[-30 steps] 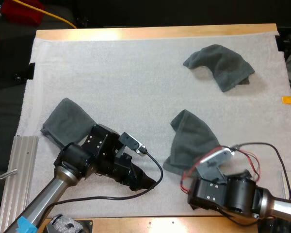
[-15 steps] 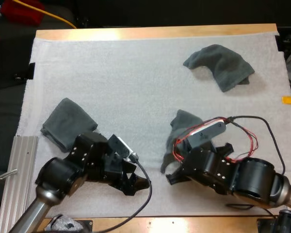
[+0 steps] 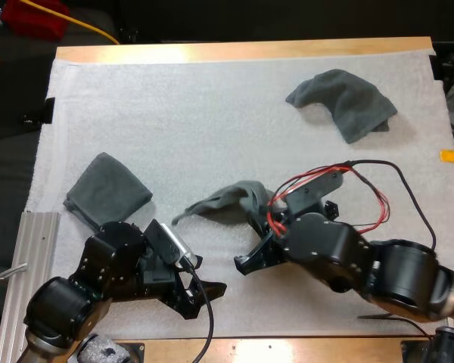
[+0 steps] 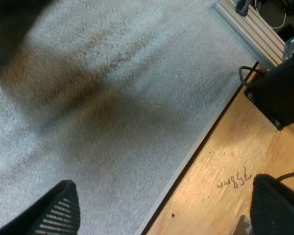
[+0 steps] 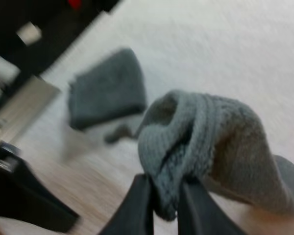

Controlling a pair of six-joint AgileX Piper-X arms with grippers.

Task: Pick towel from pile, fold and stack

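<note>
the held towel (image 5: pixel 210 132) hangs bunched from my right end effector (image 5: pixel 164 196), whose two fingers pinch a fold of it from both sides above the white mat (image 3: pixel 174 113). beyond that end effector's tips, well apart, a folded towel (image 3: pixel 106 189) lies flat on the mat. far behind it sits another crumpled towel (image 3: pixel 344 102). my left end effector (image 4: pixel 161 210) is spread wide, gripping nothing, over the mat.
</note>
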